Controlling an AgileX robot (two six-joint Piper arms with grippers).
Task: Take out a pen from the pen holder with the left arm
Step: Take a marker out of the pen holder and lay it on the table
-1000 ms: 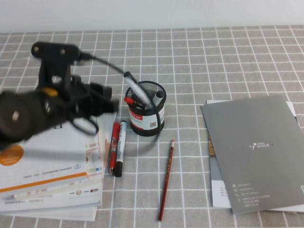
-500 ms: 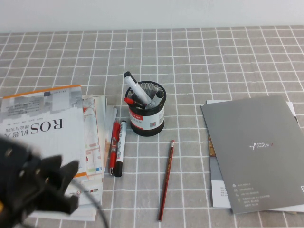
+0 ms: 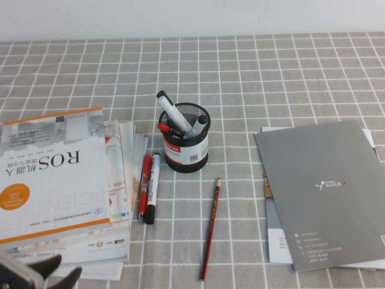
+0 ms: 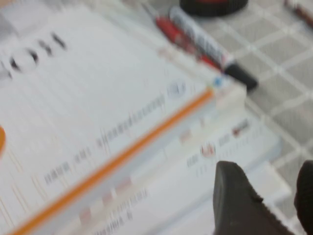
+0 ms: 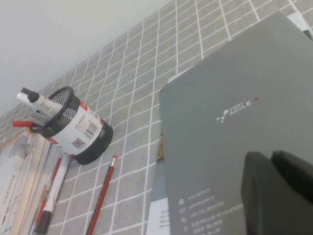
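The black mesh pen holder (image 3: pixel 184 147) stands mid-table with a white marker (image 3: pixel 172 112), a red pen and a grey marker sticking out. A red pen (image 3: pixel 144 186) and a white marker (image 3: pixel 153 188) lie side by side on the cloth left of it. My left gripper (image 3: pixel 63 268) is at the near left corner, over the book stack's front edge, open and empty; the left wrist view shows its fingers (image 4: pixel 234 205) apart above the books. My right gripper (image 5: pixel 270 159) hangs shut over the grey booklet (image 5: pixel 220 127), far from the holder (image 5: pixel 73 125).
A stack of books (image 3: pixel 54 180) fills the left side. A red pencil (image 3: pixel 210 229) lies in front of the holder. The grey booklet (image 3: pixel 319 186) on papers covers the right side. A checked cloth covers the table.
My left arm has drawn back from beside the holder toward the near left corner, uncovering the book stack. The pens in the holder and on the cloth have not moved.
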